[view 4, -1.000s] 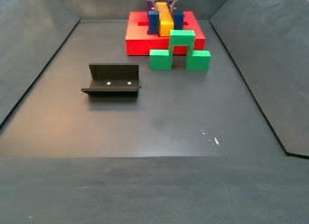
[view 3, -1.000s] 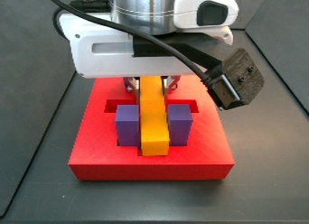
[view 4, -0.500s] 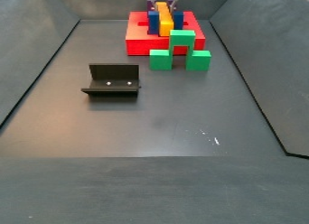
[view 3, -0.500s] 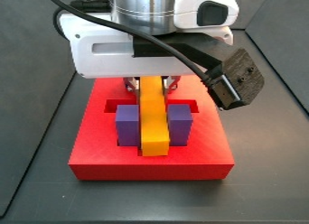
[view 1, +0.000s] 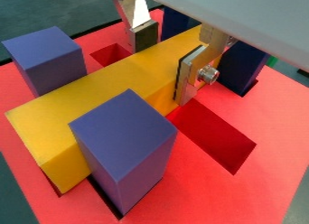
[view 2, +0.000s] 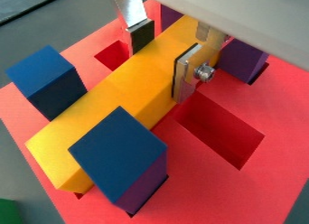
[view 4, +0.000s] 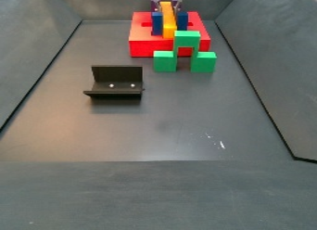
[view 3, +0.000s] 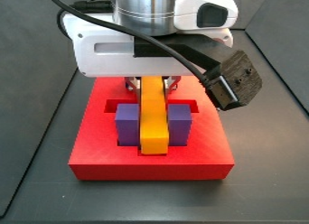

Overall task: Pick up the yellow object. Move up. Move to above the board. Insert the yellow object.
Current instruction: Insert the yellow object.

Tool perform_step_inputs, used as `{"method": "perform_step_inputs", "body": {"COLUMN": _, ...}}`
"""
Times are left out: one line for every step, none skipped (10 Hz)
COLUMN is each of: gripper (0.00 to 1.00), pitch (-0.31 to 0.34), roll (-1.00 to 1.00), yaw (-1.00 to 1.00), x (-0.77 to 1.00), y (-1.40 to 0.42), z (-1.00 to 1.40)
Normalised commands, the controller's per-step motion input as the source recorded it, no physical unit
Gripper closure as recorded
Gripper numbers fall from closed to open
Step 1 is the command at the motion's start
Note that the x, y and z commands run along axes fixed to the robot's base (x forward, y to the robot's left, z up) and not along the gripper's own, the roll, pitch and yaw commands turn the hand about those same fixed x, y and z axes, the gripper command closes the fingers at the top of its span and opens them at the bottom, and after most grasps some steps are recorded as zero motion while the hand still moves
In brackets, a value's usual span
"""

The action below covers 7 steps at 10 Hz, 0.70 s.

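Observation:
The yellow object [view 3: 154, 119] is a long bar lying lengthwise in the central channel of the red board [view 3: 97, 160], between two purple posts [view 3: 126, 124]. Both wrist views show the yellow object [view 1: 108, 97] [view 2: 121, 97] running between blue-purple posts [view 1: 121, 142] [view 2: 115, 151] down in the slot. My gripper [view 1: 167, 58] [view 2: 163, 56] straddles the bar's middle, with one dark pad on each long side pressed against it. The gripper [view 3: 151, 83] hangs low over the board's back half. In a side view the board [view 4: 143, 34] stands at the far end of the floor.
One green arch-shaped piece stands in front of the board's near edge. The fixture [view 4: 114, 83] sits on the dark floor left of centre. Dark walls ring the floor. A black camera unit [view 3: 236, 79] juts out from the wrist.

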Motion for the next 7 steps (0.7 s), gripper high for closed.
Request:
{"method": "perform_step_inputs", "body": {"gripper": 1.0, "pitch": 0.0, "roll": 0.0, "yaw": 0.0, "x": 0.0, "y": 0.0, "z": -0.03}}
{"method": "perform_step_inputs", "body": {"gripper": 1.0, "pitch": 0.03, "roll": 0.02, "yaw": 0.0, "x": 0.09, "y": 0.01, "z": 0.0}}
{"method": "perform_step_inputs", "body": {"gripper": 1.0, "pitch": 0.037, "roll": 0.06, "yaw": 0.0, "x": 0.06, "y": 0.01, "z": -0.03}}
{"method": "perform_step_inputs", "body": {"gripper": 1.0, "pitch": 0.02, "roll": 0.06, "yaw": 0.0, "x": 0.03, "y": 0.0, "z": -0.03}}
{"method": "perform_step_inputs", "body": {"gripper": 1.0, "pitch": 0.011, "roll": 0.08, "yaw": 0.0, "x": 0.0, "y": 0.0, "z": -0.02}}
{"method": "perform_step_inputs", "body": {"gripper": 1.0, "pitch": 0.007, "roll": 0.18, "yaw": 0.03, "x": 0.0, "y": -0.02, "z": -0.07}}
{"method": "perform_step_inputs", "body": {"gripper": 1.0, "pitch": 0.017, "roll": 0.22, "yaw": 0.09, "x": 0.0, "y": -0.05, "z": -0.08}}
